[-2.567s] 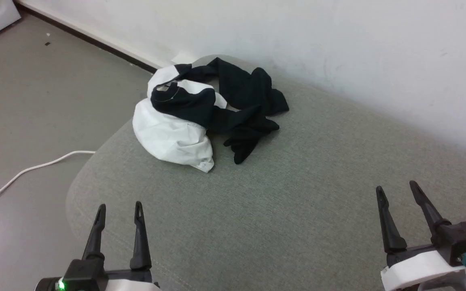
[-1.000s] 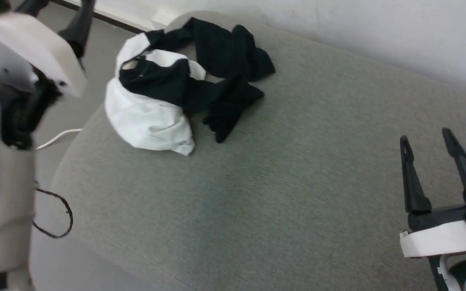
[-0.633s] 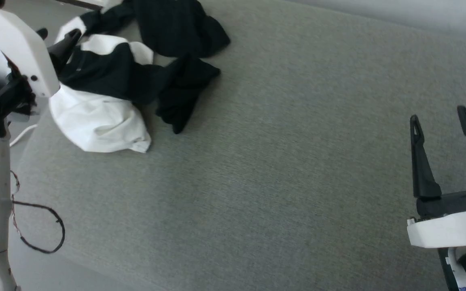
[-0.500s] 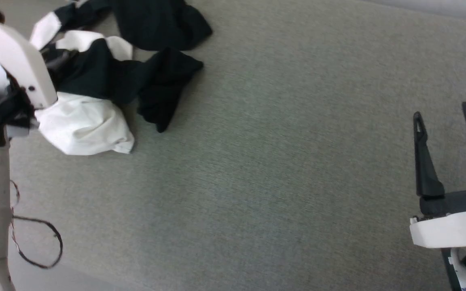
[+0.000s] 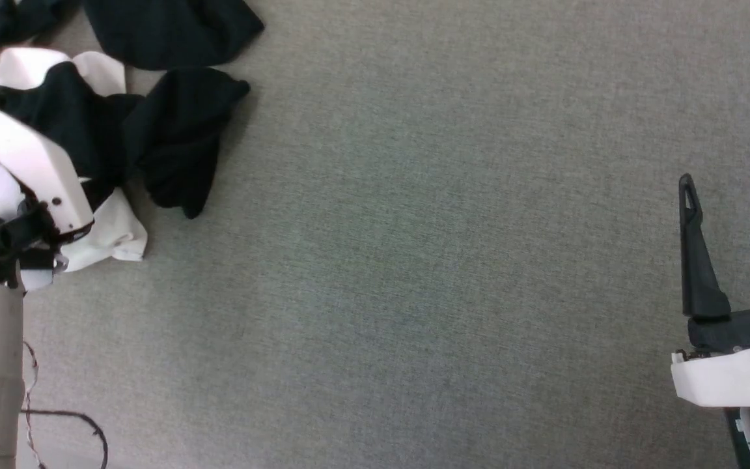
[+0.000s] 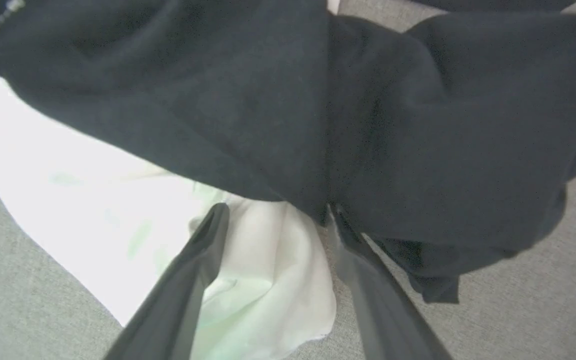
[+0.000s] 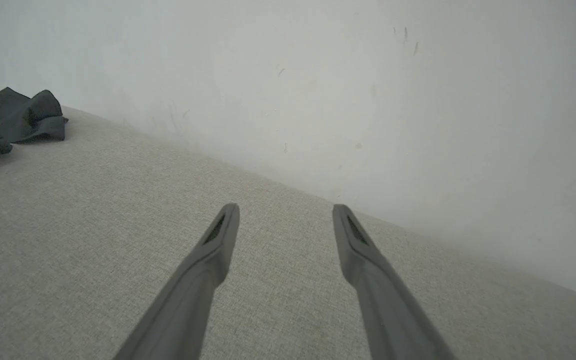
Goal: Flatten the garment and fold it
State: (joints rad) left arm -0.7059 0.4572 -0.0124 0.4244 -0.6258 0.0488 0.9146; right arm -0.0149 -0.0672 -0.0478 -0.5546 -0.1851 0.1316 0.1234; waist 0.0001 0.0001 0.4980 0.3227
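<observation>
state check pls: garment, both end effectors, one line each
garment: crumpled in a heap on the grey cushion, not flattened, not folded.
left end effector: open, fingers either side of a white fold of the garment, not closed on it.
right end effector: open, empty, over bare cushion, well apart from the garment.

occlusions and cut-offs
garment [image 5: 173, 137] runs off the top and left edges of the head view, part hidden under left arm [image 5: 23, 163]; right gripper [image 5: 728, 170] outer finger clipped at right edge; left gripper [image 6: 277, 210]: one tip lost against black cloth, contact unclear.
</observation>
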